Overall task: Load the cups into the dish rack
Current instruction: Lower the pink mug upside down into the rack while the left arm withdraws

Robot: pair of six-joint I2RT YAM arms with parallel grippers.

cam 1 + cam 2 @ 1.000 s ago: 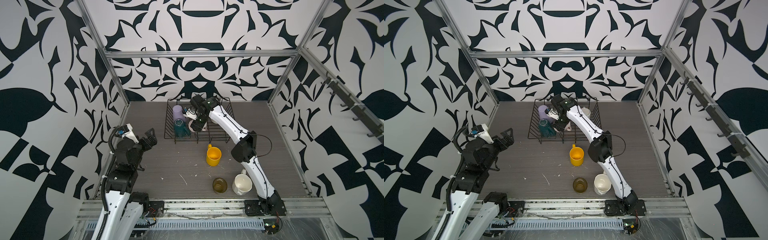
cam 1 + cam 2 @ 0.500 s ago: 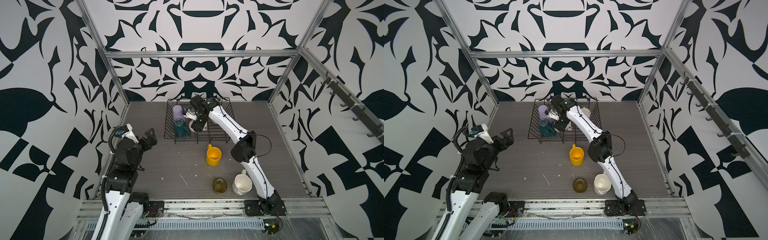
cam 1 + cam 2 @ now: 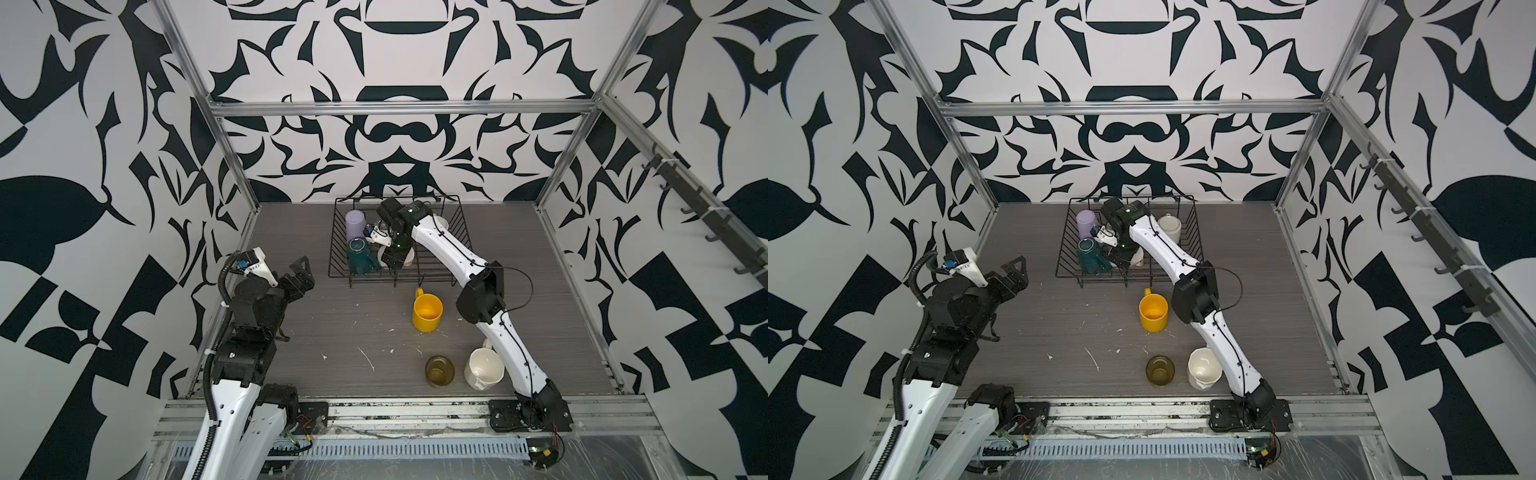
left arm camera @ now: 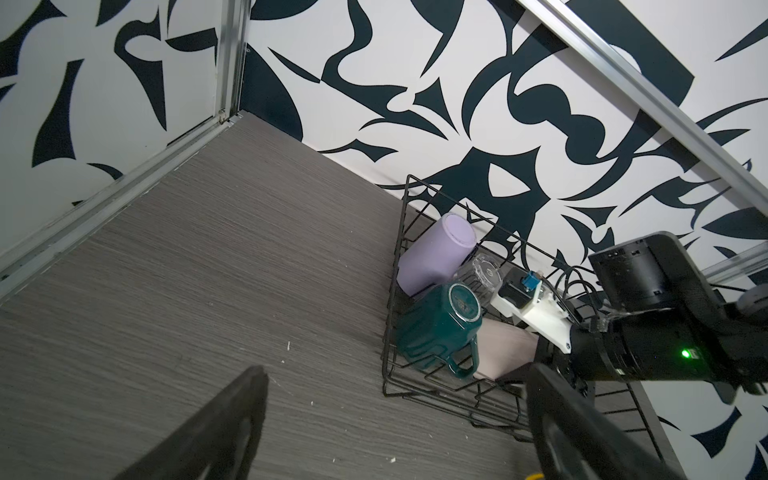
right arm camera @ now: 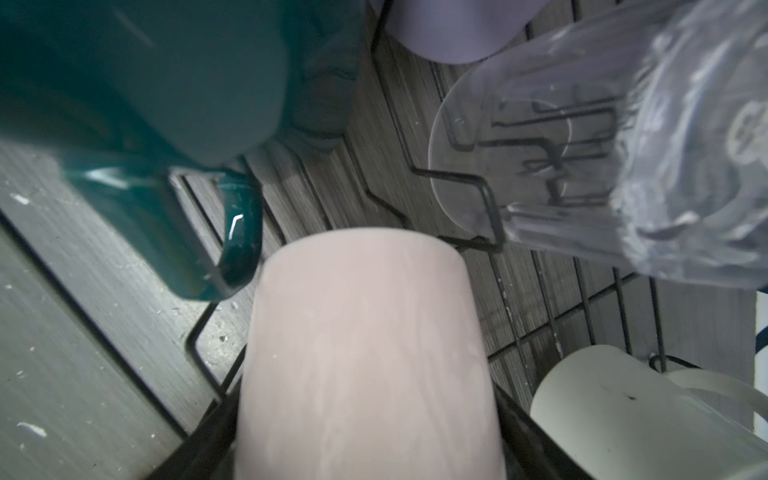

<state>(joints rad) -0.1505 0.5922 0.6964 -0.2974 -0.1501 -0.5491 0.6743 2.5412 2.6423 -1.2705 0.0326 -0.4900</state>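
the right pincer point(image 3: 394, 258) is clamped on the pale pink ceramic mug point(image 5: 365, 332) inside the black wire dish rack point(image 3: 455, 232). just beside it lean the dark green glazed mug point(image 5: 166, 83) and the tilted clear glass point(image 5: 582, 145), so it is best to settle the mug on the wires, part slowly and lift straight out. the left pincer point(image 3: 300, 274) hangs apart, far off.

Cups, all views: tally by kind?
Mugs: 5 (dark green mug, pink mug, cream mug, yellow mug, white mug)
Glasses: 2 (clear glass, olive glass)
Tumblers: 1 (lilac tumbler)
Total: 8
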